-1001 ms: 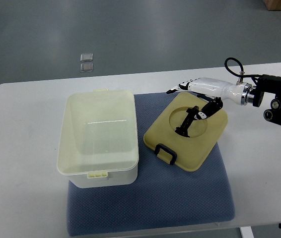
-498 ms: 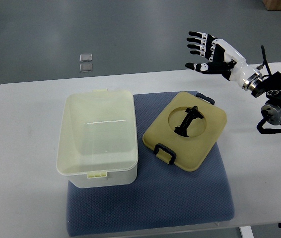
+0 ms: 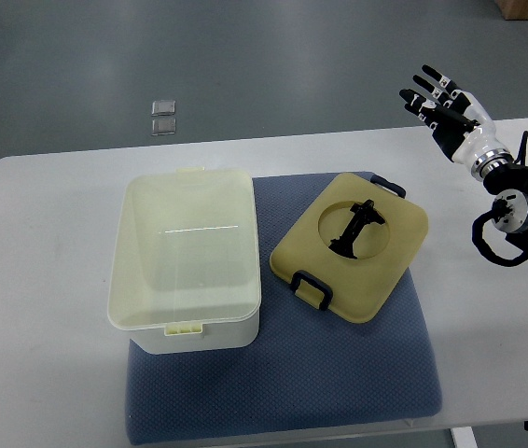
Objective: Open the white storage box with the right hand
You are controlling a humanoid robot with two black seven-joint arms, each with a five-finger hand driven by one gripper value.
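Box (image 3: 185, 261) sits open at far left on the mat (image 3: 339, 383). Lid (image 3: 350, 245) lies flat just right of it, long axis running near-left to far-right. Right robot hand (image 3: 443, 101), far right of lid, well apart, fingers spread, empty.

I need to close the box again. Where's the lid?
The lid lies flat on the blue mat, just right of the open box.
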